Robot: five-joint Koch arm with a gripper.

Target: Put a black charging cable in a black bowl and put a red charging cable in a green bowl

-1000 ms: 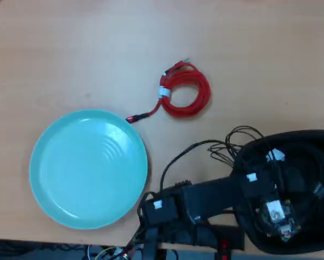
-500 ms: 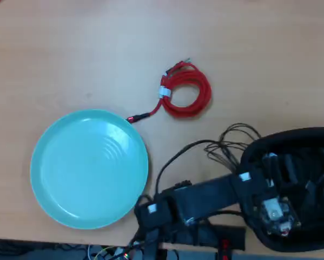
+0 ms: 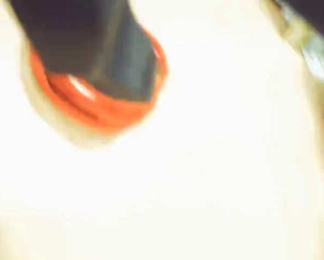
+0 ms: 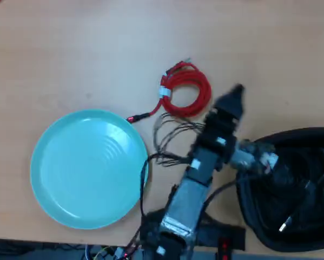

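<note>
Red cable on counter, black cable in black bowl, claw near red coil.
Red charging cable (image 4: pixel 186 91) coiled on counter (image 4: pixel 70 54), plug end touching green bowl (image 4: pixel 88 168) rim. Black charging cable (image 4: pixel 297 208) lies inside black bowl (image 4: pixel 259 227) at right edge. Claw (image 4: pixel 236 92) just right of red coil; only one tip visible, can't tell its opening. Wrist view blurred, overexposed.
</note>
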